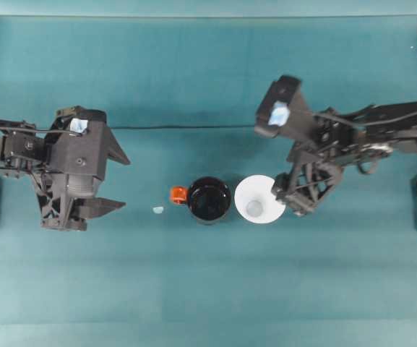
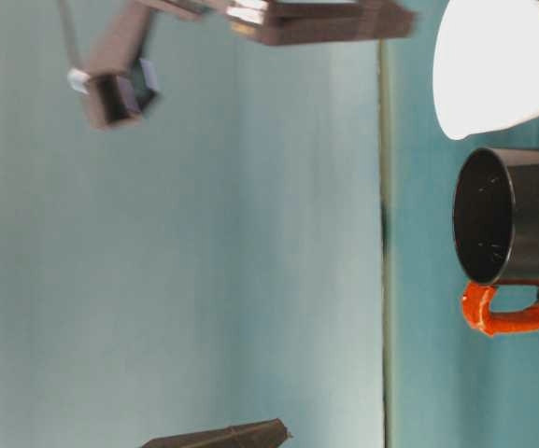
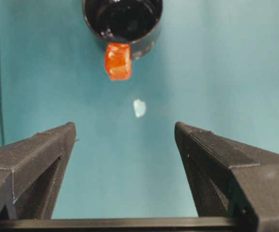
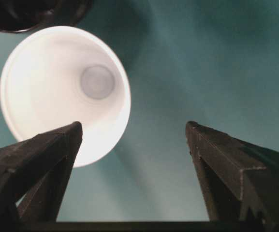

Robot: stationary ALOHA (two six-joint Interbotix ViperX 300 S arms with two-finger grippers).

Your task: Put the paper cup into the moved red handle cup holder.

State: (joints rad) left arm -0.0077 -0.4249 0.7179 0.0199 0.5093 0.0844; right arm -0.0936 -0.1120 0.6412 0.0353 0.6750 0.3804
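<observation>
On the teal table point(image 1: 208, 289), the right tool point(image 1: 286, 194) gapes beside the paper cup point(image 1: 259, 199).

Your right gripper point(image 1: 284, 194) hangs spread wide right at the paper cup point(image 1: 259, 199), whose far side stands just beside the red handle cup holder point(image 1: 209, 200), so little room is left between the two. Between your left gripper point(image 1: 114, 181) and the holder's handle the teal table point(image 1: 208, 289) lies open, save a small pale scrap point(image 1: 157, 210).

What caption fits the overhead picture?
Paper cup beside black holder, open right claw at its rim.
</observation>
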